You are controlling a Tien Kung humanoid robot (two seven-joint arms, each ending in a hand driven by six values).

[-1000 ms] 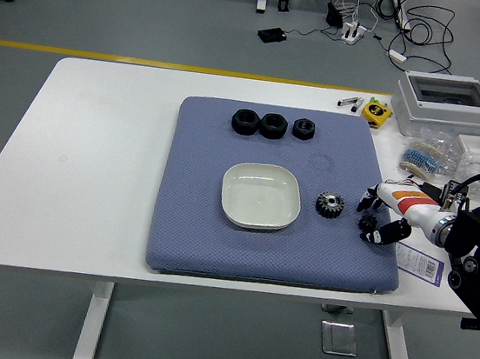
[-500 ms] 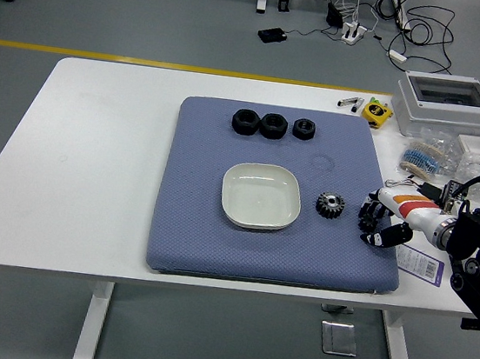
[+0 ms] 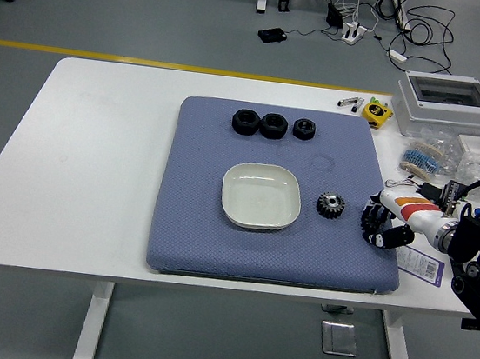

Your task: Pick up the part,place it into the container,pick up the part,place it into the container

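A small black gear (image 3: 330, 205) lies on the blue mat (image 3: 191, 217), just right of the white square dish (image 3: 261, 195), which holds nothing. Three black round parts (image 3: 273, 125) stand in a row near the mat's far edge. My right hand (image 3: 377, 224) hovers over the mat's right edge, a little to the right of the gear and apart from it. Its black fingers (image 3: 368, 218) are curled inward around a second small black gear. The left arm does not show in the head view.
A grey plastic box (image 3: 446, 105), bags of small parts (image 3: 440, 153) and a yellow tape measure (image 3: 375, 112) crowd the table's right side. A labelled card (image 3: 422, 265) lies under my right forearm. The white table's left half (image 3: 94, 153) is bare.
My right hand has drawn slightly back to the right and its fingers have curled in from a more spread pose. The gear and dish have not moved.
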